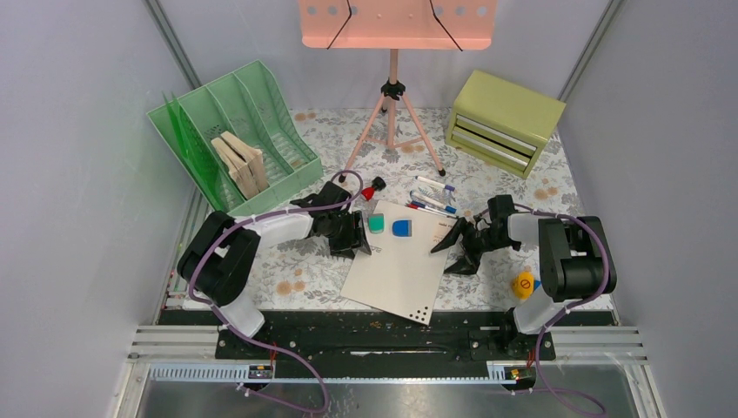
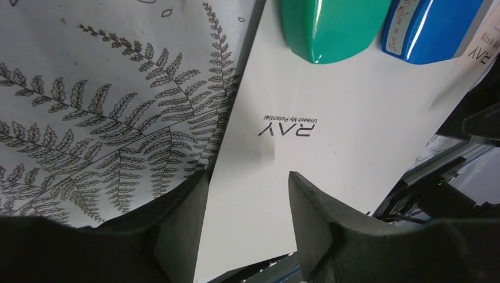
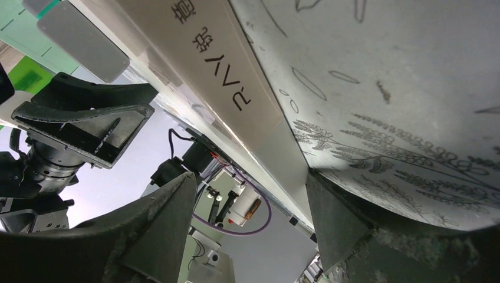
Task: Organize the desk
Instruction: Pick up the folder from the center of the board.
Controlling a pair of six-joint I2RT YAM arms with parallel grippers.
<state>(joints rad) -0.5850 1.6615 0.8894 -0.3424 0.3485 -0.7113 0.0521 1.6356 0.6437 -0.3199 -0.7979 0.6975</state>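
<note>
The desk (image 1: 300, 261) is a fern and flower printed top, seen close in the left wrist view as the desk (image 2: 88, 106) and in the right wrist view as the desk (image 3: 401, 88). A white board (image 1: 392, 274) marked "RAY" lies in its middle. On the board (image 2: 330, 153) sit a glossy green piece (image 2: 330, 26) and a blue one (image 2: 430, 26). My left gripper (image 1: 358, 244) stands open astride the board's left edge (image 2: 247, 188). My right gripper (image 1: 442, 246) is open at the right edge of the board (image 3: 236, 82), that edge between its fingers (image 3: 250, 183).
Several pens (image 1: 432, 200) and a red-and-black item (image 1: 374, 189) lie behind the board. A green file rack (image 1: 261, 104) holding books (image 1: 239, 161) stands at the back left. A pink music stand (image 1: 392, 113) is at the back middle, yellow-green drawers (image 1: 505, 117) at the back right, and a yellow ball (image 1: 523, 285) by the right arm.
</note>
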